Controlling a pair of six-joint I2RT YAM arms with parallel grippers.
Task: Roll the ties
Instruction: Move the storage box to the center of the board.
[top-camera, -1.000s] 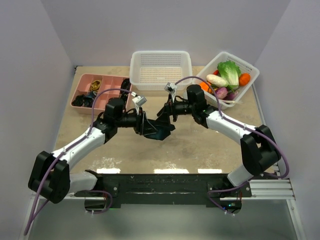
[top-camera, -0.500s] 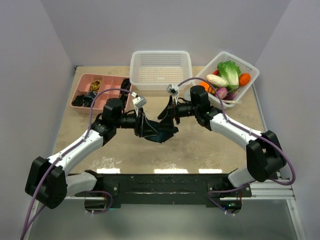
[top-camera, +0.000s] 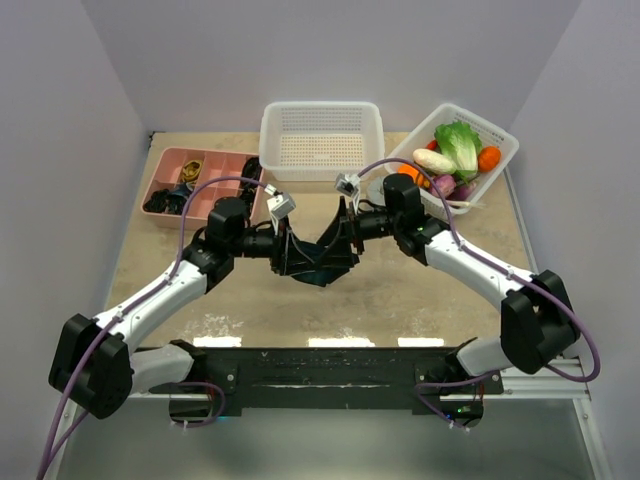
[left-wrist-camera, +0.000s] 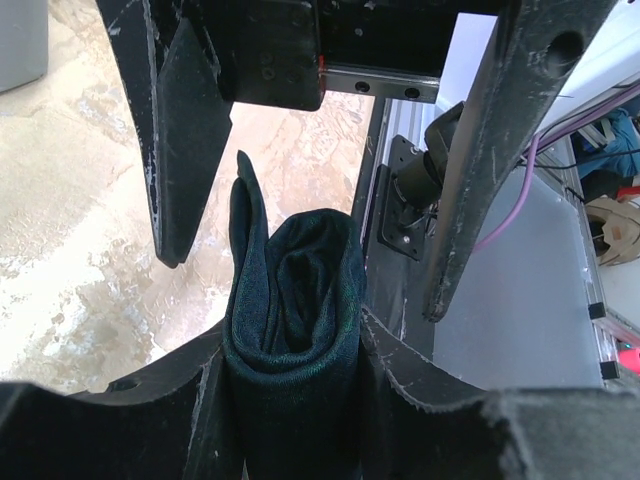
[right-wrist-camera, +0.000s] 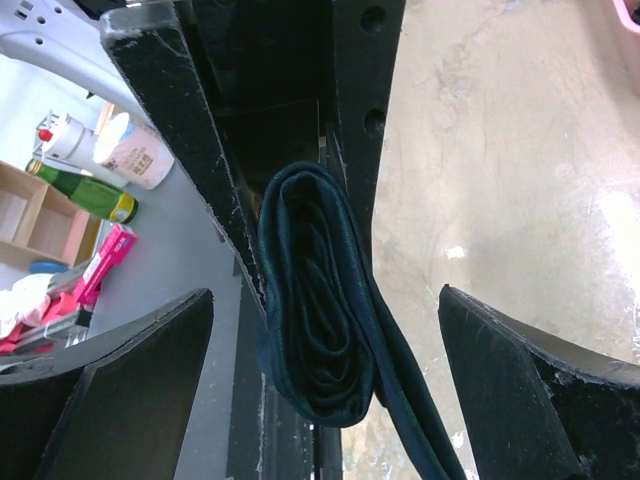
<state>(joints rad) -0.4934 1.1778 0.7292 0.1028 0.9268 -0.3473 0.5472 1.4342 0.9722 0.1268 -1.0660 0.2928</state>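
At the frame's centre, the rolled tie (left-wrist-camera: 300, 260) is pinched by the left claw (left-wrist-camera: 290, 338); the right claw (right-wrist-camera: 325, 292) is spread wide around it.

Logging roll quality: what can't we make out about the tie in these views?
- Top view: the tie is mostly covered by the left claw and right claw; too small to count wraps.
- Left wrist: the roll's base is cut off by the bottom edge.
- Right wrist: the loose tail runs off the bottom edge; its end is unseen.
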